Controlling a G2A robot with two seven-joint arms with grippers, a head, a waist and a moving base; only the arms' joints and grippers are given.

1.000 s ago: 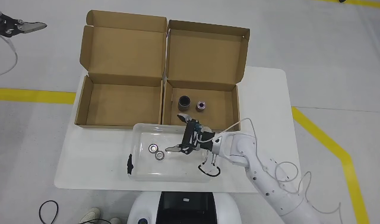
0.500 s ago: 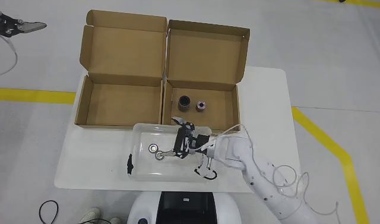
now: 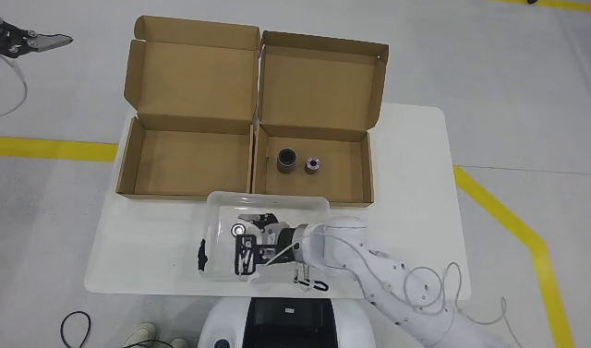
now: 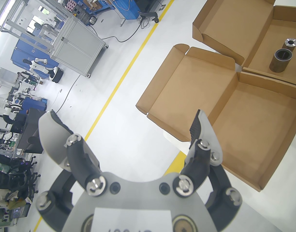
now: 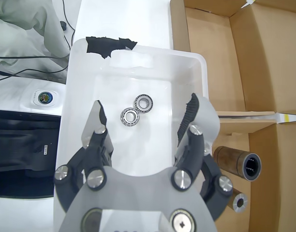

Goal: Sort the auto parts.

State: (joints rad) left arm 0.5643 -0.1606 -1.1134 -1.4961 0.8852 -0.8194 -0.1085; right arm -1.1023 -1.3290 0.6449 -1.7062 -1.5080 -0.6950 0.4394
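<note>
Two silver bearing rings (image 5: 143, 103) (image 5: 130, 117) lie side by side on the floor of the clear plastic bin (image 5: 138, 49). My right gripper (image 5: 146, 103) hangs open just above them, its fingers spread wider than the pair. From the top view it sits over the bin's left part (image 3: 246, 246), and one ring (image 3: 240, 229) shows beside it. The right cardboard box (image 3: 337, 177) holds a dark cylinder (image 3: 287, 159) and a small silver sleeve (image 3: 313, 163). The left box (image 3: 185, 162) has nothing in it. My left gripper (image 4: 125, 119) is open, far off the table over the floor (image 3: 42, 42).
Both box lids (image 3: 319, 80) stand up at the back. Black tape (image 3: 201, 254) sticks to the bin's left end. The bin (image 3: 268, 197) lies close against the boxes' front walls. Bare white table (image 3: 411, 163) stretches to the right of the boxes.
My right gripper moved left along the bin, from its right part to above the bearing rings, staying open. The left arm kept still.
</note>
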